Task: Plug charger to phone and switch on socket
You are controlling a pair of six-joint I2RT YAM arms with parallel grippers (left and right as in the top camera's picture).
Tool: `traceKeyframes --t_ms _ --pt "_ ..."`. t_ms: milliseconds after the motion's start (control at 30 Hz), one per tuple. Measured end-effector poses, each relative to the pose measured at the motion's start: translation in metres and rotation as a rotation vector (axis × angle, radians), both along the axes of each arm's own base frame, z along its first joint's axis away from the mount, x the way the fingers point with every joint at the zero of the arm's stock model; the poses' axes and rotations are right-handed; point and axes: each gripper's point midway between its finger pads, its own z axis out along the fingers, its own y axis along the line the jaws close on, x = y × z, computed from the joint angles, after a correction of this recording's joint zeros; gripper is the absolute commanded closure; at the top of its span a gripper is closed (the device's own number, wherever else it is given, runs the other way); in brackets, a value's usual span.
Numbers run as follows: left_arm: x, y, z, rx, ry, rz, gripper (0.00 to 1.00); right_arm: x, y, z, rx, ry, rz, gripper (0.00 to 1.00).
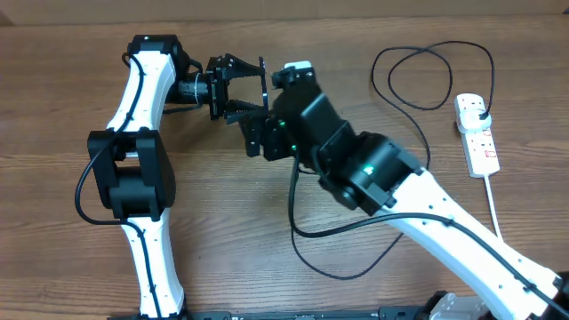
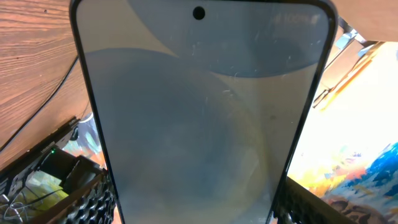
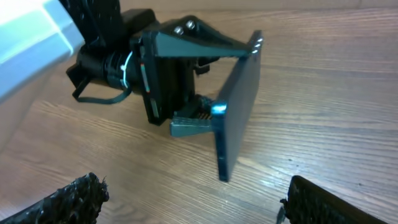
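The brown wooden table (image 1: 222, 267) is carrying everything, and the two black-and-white arms are meeting above its upper middle. At the far right the white oblong power strip with red switch marks (image 1: 480, 142) is lying flat. The black plug of the long thin black charger cable (image 1: 428, 108) appears to be sitting in the strip's upper end. The cable is looping on the wood beside it, well apart from both grippers.

The left gripper (image 1: 253, 87) is clamping the slim, black-edged smartphone with the pale blue screen (image 3: 239, 106) across its width. It is holding the smartphone clear of the table, on edge and tilted, with one short end pointing up toward the right wrist camera. The right gripper (image 3: 199, 202) is standing wide apart just in front of that end, with nothing showing between its fingers. No cable is entering the end that shows, and I cannot tell where the small connector tip is lying.

As I judge it, the step in hand is passing the smartphone from the left gripper to the right.
- The right gripper should be taking the smartphone by its free end, clear of the left fingers.
- The left should be holding the smartphone rigid with its free end facing the approach.
- The approach should be running straight along the smartphone's length, since a skewed push is likely to twist it in the clamp.
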Motion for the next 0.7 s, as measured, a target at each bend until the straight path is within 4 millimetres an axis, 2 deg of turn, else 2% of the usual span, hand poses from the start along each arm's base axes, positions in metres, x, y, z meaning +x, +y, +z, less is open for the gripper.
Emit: traceKeyframes --t_ms 133,233,367,400,467,533,567,600,700 --pt "0.0 0.0 0.0 0.0 0.0 0.0 0.28 0.003 0.008 -0.016 -0.056 -0.018 -0.059 0.05" --pt "0.0 0.0 0.0 0.0 0.0 0.0 0.28 0.017 -0.001 -0.017 -0.091 -0.067 -0.139 0.05" --pt "0.0 0.0 0.0 0.0 0.0 0.0 0.28 0.03 0.002 -0.023 -0.121 -0.107 -0.165 0.02" --pt "0.0 0.0 0.0 0.0 0.0 0.0 0.28 0.033 0.005 -0.029 -0.137 -0.108 -0.164 0.04" --pt "0.0 0.0 0.0 0.0 0.0 0.0 0.28 0.037 0.009 -0.037 -0.152 -0.11 -0.165 0.1" --pt "0.0 0.0 0.0 0.0 -0.001 0.0 0.28 0.042 0.011 -0.05 -0.184 -0.105 -0.17 0.3" --pt "0.0 0.0 0.0 0.0 0.0 0.0 0.28 0.043 0.011 -0.055 -0.195 -0.102 -0.179 0.33" --pt "0.0 0.0 0.0 0.0 0.0 0.0 0.28 0.045 0.01 -0.057 -0.202 -0.104 -0.185 0.4" --pt "0.0 0.0 0.0 0.0 0.0 0.0 0.28 0.048 0.009 -0.055 -0.214 -0.123 -0.196 0.43"
